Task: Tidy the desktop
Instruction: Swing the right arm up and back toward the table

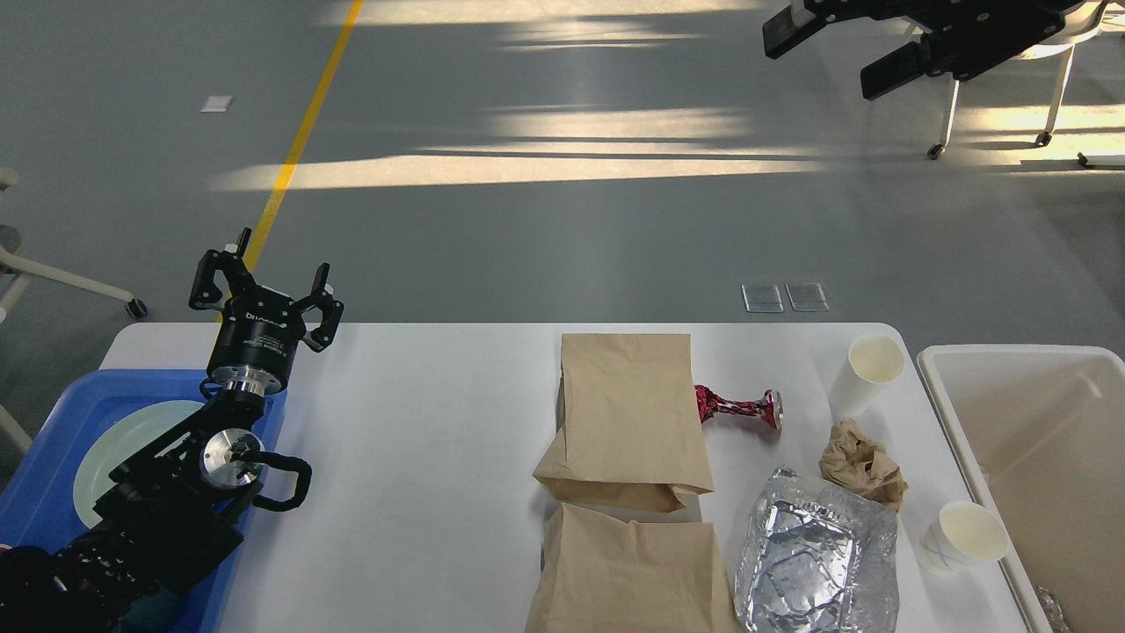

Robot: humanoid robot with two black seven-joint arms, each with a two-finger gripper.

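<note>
Clearly, the desktop (422, 422) filled the lower part of the head view, white and flat, with most things lying on its right half. The left gripper (264, 286) stood above the far left corner, over the edge of a blue tray (53, 413), with its two fingers spread wide and nothing between them. A pale green plate (114, 444) lay in the tray, partly hidden by the left arm. The right gripper (835, 48) appeared at the top right of the view, high over the floor and well apart from the desktop; its two dark fingers were held apart and empty.

Two brown paper bags lay flat in the middle right: the far paper bag (628, 413) and the near paper bag (633, 576), the first overlapping the top of the second. A crushed red can (743, 407) lay just beside the far bag. A far paper cup (866, 374) stood near the right corner, a crumpled brown paper (861, 464) below it, then a foil container (813, 558) and a near paper cup (962, 536). An off-white bin (1037, 369) stood beside the right edge.
</note>
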